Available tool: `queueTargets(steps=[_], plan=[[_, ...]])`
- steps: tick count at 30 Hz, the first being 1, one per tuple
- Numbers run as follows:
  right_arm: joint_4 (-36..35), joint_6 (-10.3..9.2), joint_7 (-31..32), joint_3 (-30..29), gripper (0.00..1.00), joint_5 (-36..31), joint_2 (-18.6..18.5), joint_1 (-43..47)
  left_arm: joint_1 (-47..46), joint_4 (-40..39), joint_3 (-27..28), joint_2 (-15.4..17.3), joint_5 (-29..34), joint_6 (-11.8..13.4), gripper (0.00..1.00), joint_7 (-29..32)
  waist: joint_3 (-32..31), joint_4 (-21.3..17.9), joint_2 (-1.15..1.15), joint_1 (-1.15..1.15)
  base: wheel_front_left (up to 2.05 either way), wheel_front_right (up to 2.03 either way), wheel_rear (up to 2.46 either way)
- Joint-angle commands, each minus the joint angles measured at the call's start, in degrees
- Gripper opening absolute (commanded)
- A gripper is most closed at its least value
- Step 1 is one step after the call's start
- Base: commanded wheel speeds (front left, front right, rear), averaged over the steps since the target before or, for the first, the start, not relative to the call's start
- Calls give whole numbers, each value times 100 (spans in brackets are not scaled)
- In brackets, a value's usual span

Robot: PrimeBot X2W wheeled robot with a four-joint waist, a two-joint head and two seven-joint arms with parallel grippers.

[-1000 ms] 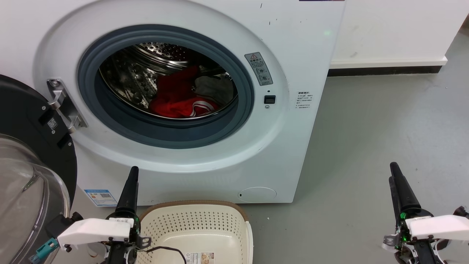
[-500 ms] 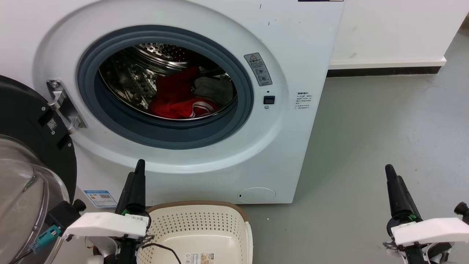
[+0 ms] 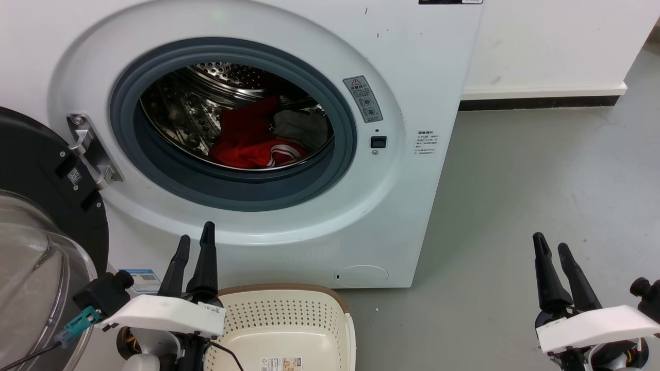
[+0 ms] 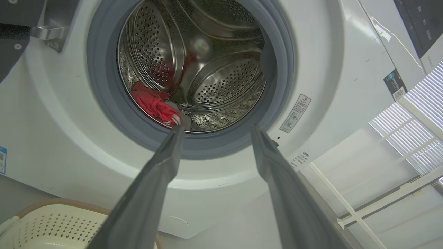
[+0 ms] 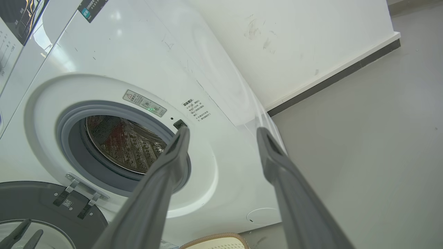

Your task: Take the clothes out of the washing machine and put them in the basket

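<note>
The basket (image 3: 281, 309), just before the washing machine (image 3: 412, 67), is cut off at the bottom edge, and the lip of the drum (image 3: 180, 108) hides part of the clothes (image 3: 242, 139): crumpled red fabric with white stripes beside a whitish-grey piece, inside the machine. Its door (image 3: 31, 154) stands open; left gripper (image 3: 196, 234) and right gripper (image 3: 550, 243) hold jaws parted, empty.

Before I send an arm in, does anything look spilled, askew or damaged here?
Nothing stands out. The clothes lie inside the washing machine, the door is swung open at the left, and the basket stands upright on the floor in front. Only a few dark specks mark the machine's front.
</note>
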Motion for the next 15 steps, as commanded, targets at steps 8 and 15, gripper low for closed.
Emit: queueTargets(steps=[8, 15], plan=[[-254, 0, -9, 62, 100, -857, -13, 67, -168, -94, -97, 85, 753, 21, 100, -172, -12, 7, 0, 0, 0, 0, 0], [-319, 0, -33, 133, 100, -1389, -13, 113, -180, -69, -211, 160, 1304, 49, 100, -286, -15, 26, 0, 0, 0, 0, 0]])
